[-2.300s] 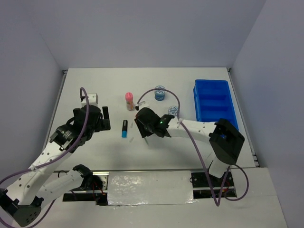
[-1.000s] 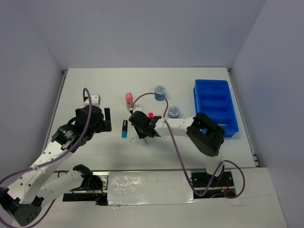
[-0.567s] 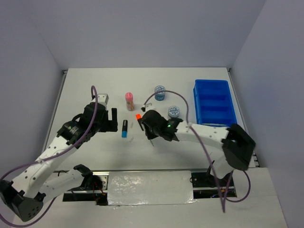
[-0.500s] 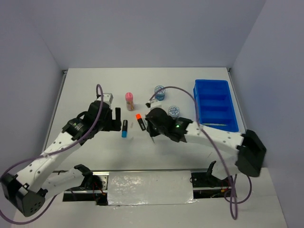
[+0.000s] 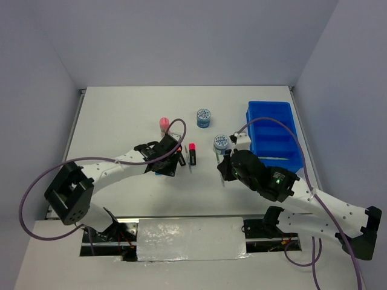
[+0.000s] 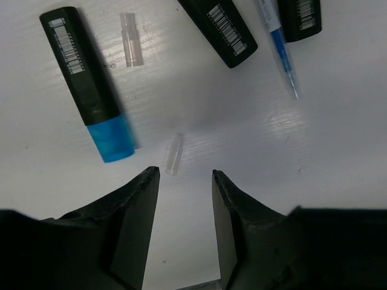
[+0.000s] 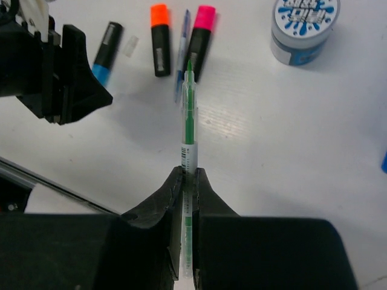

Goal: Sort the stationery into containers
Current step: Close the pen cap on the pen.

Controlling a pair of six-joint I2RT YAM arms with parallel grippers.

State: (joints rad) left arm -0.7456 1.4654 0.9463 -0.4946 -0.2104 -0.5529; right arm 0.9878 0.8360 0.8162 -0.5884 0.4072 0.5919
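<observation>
My right gripper [image 7: 188, 176] is shut on a thin green pen [image 7: 190, 130] that points forward above the table; from above, that gripper [image 5: 224, 167] is left of the blue tray [image 5: 249, 130]. My left gripper [image 6: 184, 175] hangs open over the table, with nothing between its fingers. A small clear cap [image 6: 174, 162] lies just past its tips. Beyond lie a blue-capped highlighter [image 6: 91, 84], an orange one [image 7: 159, 39], a pink one [image 5: 193, 153] and a blue pen [image 6: 281, 51].
Two blue-white jars stand on the table, one [image 5: 204, 116] at the back and one [image 5: 221, 142] close to my right gripper. A pink-topped tube [image 5: 163, 124] stands behind my left arm. A second clear cap [image 6: 130, 47] lies by the blue-capped highlighter.
My left arm has swung right to the highlighters and its jaws have narrowed. My right arm has carried the green pen right, away from them and toward the tray.
</observation>
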